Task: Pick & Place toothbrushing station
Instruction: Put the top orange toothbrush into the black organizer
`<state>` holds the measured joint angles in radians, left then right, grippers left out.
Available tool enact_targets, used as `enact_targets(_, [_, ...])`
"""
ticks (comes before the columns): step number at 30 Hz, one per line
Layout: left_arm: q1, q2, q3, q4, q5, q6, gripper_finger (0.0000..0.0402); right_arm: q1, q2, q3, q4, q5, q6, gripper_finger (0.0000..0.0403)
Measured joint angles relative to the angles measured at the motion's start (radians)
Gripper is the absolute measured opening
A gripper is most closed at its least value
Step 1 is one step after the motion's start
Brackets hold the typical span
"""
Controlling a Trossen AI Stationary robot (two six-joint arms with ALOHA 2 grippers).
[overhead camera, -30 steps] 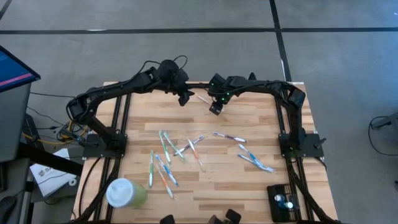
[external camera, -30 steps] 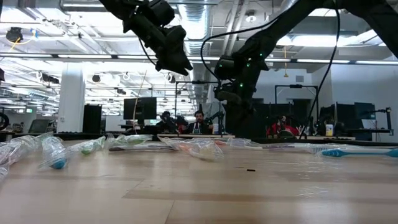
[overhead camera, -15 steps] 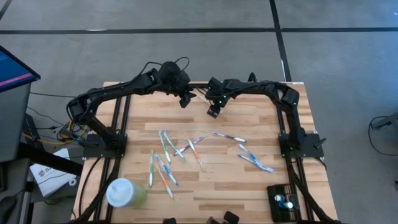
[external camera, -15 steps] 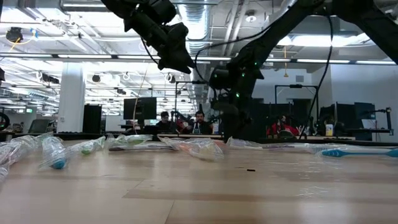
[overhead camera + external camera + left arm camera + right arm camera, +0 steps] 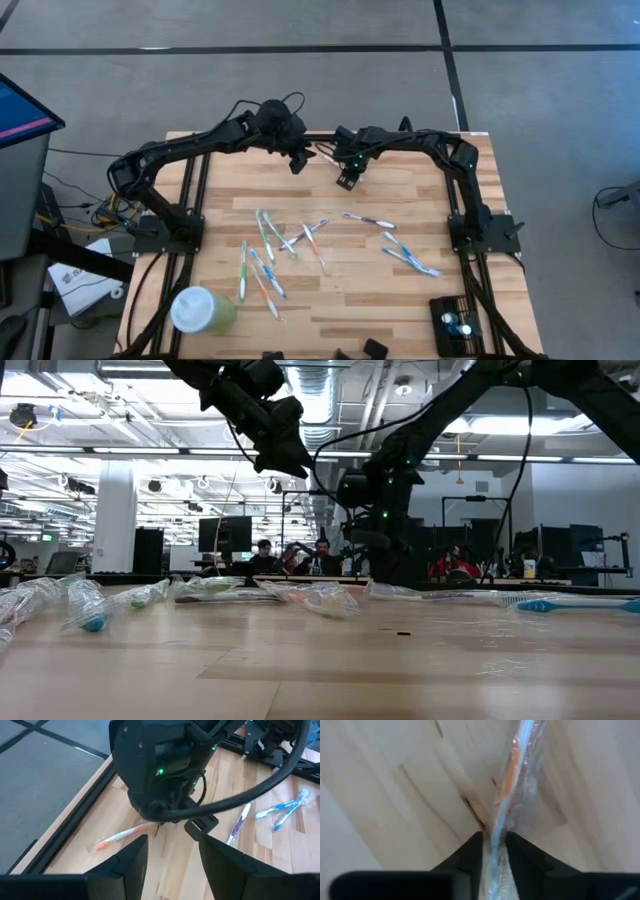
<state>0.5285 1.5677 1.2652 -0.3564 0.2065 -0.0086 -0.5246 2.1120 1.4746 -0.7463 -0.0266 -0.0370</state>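
- Two dark arms were seen over the wooden table [image 5: 400, 300], both reaching toward its far edge.
- The right gripper [image 5: 492, 851] was lowered to the table near the far edge, and its fingers [image 5: 470, 855] were seen pressed in on a wrapped orange-and-white toothbrush [image 5: 512, 767] lying on the wood.
- The same toothbrush [image 5: 120, 836] was seen from the left wrist, partly hidden under the right gripper [image 5: 346, 180].
- The left gripper [image 5: 170, 855] was held above the table just beside the right one, its fingers [image 5: 131, 862] spread apart with nothing between them.
- About nine or ten further wrapped toothbrushes were counted on the table: a cluster [image 5: 268, 250] of about six at the middle left, one [image 5: 368, 220] at the centre, and a pair [image 5: 408, 256] toward the right; the exact count could not be settled where they overlapped.
- One toothbrushing station [image 5: 458, 322], black with a slotted top, was seen at the near right corner of the table, well apart from both grippers; something small and pale was seen in it but could not be identified.
- One pale green cup [image 5: 203, 310] with a white lid was seen at the near left corner; its contents were hidden.
- No writing or labels could be read.
- People were seen far off in the room behind the table [image 5: 320, 555].
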Motion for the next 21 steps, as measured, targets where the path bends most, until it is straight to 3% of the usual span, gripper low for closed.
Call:
enact_targets(5, [0.000, 0.000, 0.000, 0.005, 0.000, -0.017, 0.0172, 0.009, 0.000, 0.000, -0.007, 0.024, -0.028, 0.0011])
enact_targets(15, [-0.022, 0.000, 0.000, 0.008, 0.000, -0.018, 0.0172, 0.009, -0.026, -0.001, -0.095, 0.046, -0.053, 0.0007])
enact_targets(21, [-0.023, 0.000, 0.000, 0.007, -0.005, -0.005, 0.0172, 0.021, -0.123, 0.029, -0.147, 0.033, -0.086, 0.0004])
